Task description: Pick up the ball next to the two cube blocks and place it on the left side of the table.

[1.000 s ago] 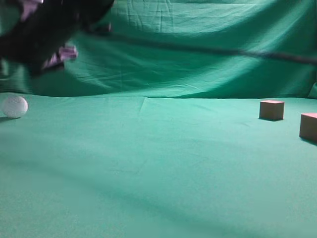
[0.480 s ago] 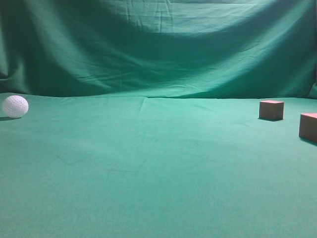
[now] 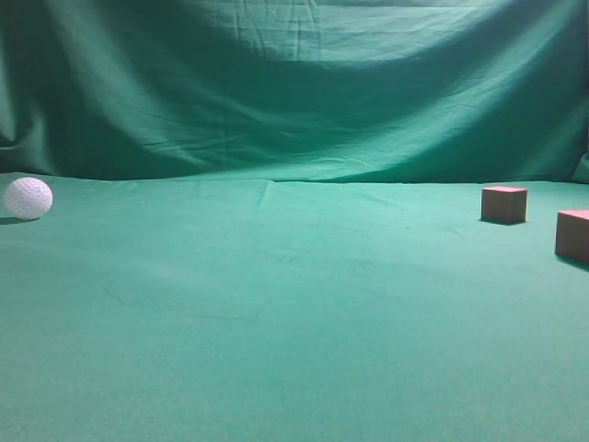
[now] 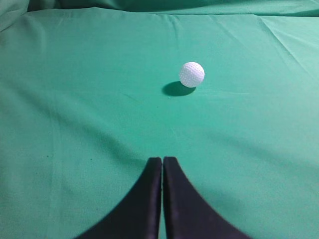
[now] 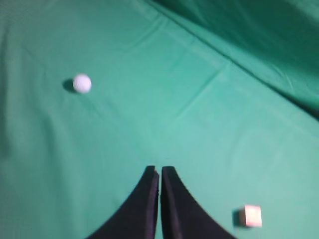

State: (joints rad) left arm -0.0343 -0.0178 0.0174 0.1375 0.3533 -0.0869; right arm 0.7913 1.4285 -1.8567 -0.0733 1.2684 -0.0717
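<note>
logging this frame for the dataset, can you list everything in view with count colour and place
ball: 1, white and dimpled, far left of the table, resting free on the cloth
cube blocks: 2, reddish-brown, right side of the table, apart from each other; the second sits nearer the camera, cut by the right edge of the exterior view
table: 1, draped in wrinkled green cloth
backdrop: 1, green cloth, hanging behind the table
left gripper: 1, black, shut and holding nothing, above the cloth with the ball ahead of it
right gripper: 1, black, shut and holding nothing, above the cloth, one block at its lower right
</note>
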